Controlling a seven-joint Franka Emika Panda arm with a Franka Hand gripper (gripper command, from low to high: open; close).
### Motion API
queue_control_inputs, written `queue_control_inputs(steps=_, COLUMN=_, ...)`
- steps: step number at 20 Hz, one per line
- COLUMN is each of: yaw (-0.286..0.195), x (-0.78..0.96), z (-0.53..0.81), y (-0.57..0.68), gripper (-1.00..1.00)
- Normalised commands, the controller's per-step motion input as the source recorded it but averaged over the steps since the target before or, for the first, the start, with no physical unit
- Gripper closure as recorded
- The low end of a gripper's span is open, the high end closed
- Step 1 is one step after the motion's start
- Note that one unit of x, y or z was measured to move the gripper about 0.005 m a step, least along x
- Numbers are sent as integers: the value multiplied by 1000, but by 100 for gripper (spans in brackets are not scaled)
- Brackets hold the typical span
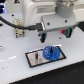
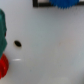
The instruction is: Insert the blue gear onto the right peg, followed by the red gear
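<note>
The blue gear (image 1: 50, 52) lies flat on the right half of the grey black-bordered plate (image 1: 31, 59). It covers the spot of the right peg, whose dark tip shows through the gear's centre. The plate's other pin (image 1: 36, 56) stands bare. The red gear (image 1: 63, 34) sits on the white table behind the plate, close under my gripper (image 1: 62, 31), whose green fingers are in plain view. In the wrist view the red gear (image 2: 2, 65) shows at the picture's edge and the blue gear (image 2: 62, 2) at another edge. A green finger shows there.
A green finger of my gripper is right beside the red gear, and it is also seen in the wrist view as the green piece (image 2: 2, 27). My gripper's other finger hangs further to the exterior view's left. A small dark spot (image 2: 18, 43) marks the table. A beige fixture (image 1: 18, 31) stands at the back.
</note>
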Motion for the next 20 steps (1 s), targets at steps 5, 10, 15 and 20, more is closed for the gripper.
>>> queue_control_inputs(steps=5, yaw=0, x=-585, z=5, y=433, gripper=-100)
queue_control_inputs(steps=10, yaw=0, x=-543, z=-6, y=457, gripper=-100)
queue_control_inputs(steps=15, yaw=0, x=-414, z=-26, y=508, gripper=-100)
queue_control_inputs(steps=20, yaw=0, x=-324, z=-10, y=483, gripper=-100)
